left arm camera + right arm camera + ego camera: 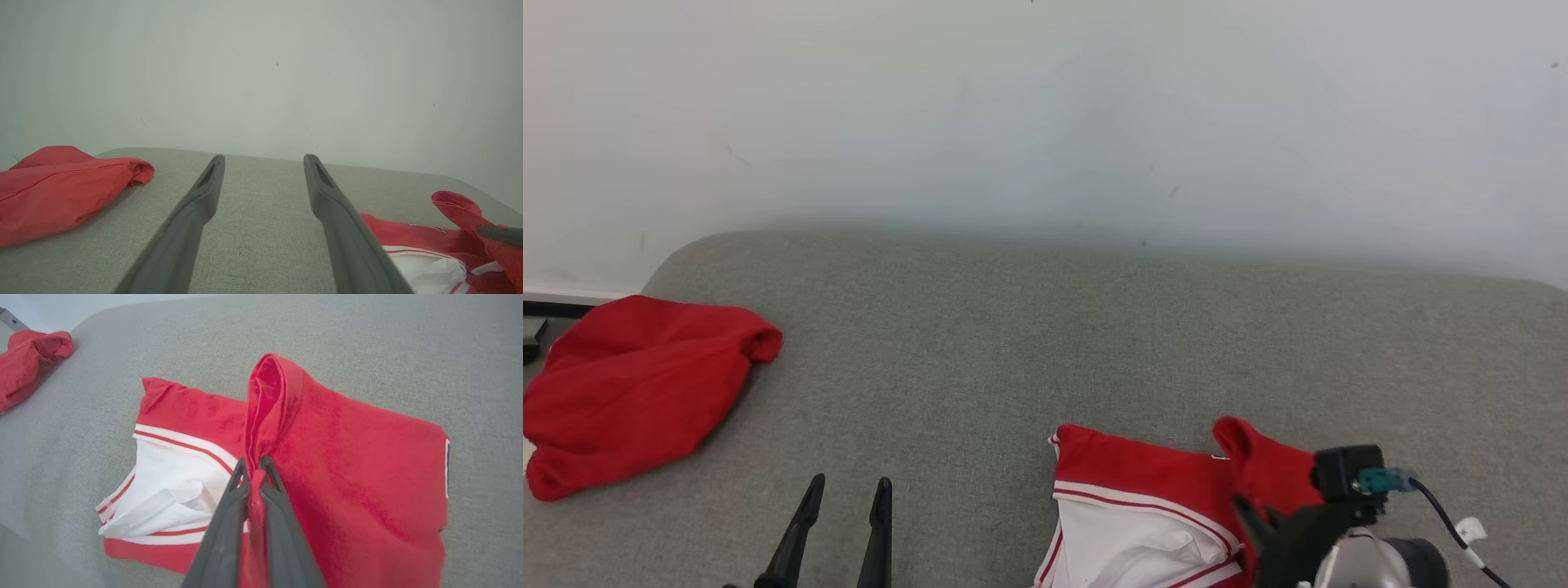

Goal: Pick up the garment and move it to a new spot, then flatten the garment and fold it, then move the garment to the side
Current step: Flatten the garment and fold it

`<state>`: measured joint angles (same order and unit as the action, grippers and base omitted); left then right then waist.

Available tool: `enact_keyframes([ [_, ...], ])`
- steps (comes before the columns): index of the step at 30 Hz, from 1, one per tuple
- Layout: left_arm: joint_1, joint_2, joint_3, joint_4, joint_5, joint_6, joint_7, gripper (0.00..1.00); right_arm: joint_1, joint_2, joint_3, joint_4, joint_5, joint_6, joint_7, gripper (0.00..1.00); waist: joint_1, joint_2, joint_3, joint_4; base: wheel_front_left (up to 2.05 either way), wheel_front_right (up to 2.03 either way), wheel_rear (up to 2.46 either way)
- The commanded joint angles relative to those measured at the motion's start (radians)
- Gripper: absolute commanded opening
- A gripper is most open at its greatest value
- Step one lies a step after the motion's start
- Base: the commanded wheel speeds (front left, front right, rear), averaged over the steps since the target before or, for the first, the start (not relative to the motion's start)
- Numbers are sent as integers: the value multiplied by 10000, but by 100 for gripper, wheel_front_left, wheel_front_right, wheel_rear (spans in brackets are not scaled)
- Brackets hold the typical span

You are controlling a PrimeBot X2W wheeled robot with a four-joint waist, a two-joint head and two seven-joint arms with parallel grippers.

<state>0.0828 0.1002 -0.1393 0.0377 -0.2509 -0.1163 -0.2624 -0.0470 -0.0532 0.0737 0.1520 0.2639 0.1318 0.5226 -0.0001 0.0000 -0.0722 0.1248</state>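
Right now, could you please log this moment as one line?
right gripper: shut on red-and-white garment | left gripper: open, empty

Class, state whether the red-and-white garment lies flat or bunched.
Bunched: the garment has a fold pinched up in the right claw.

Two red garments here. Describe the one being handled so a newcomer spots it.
On the grey surface, near right: the garment pinched by the right gripper. It has a white panel with red-white trim; the other cloth, far left, is plain red.
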Motion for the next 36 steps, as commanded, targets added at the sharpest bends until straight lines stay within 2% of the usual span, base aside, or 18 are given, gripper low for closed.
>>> enact_keyframes([
  [1,-30,13,-8,20,-39,-50,-31,100,-262,26,233,70,330,-25,-55,0,1,0,-2,39,0,0,0],
  [10,-150,88,-172,155,-90,-97,-31,100,-1290,25,2153,1308,1644,-25,-600,0,1,0,16,371,0,0,0],
  [31,-344,23,-333,313,-100,-140,-32,100,-3402,28,4222,4749,3019,-25,-2119,0,1,0,219,847,0,0,0],
  [32,-354,22,-337,325,-103,-141,-32,100,-3428,34,4345,4805,3202,-25,-2146,31,1,0,217,854,0,0,0],
  [33,-357,21,-331,325,-107,-143,-32,100,-3451,40,4432,4823,3429,-23,-2201,100,1,0,214,848,0,0,0],
  [36,-314,28,-298,335,-93,-147,-32,100,-3515,38,4988,4469,4912,-25,-2282,100,1,0,178,800,0,0,0],
])
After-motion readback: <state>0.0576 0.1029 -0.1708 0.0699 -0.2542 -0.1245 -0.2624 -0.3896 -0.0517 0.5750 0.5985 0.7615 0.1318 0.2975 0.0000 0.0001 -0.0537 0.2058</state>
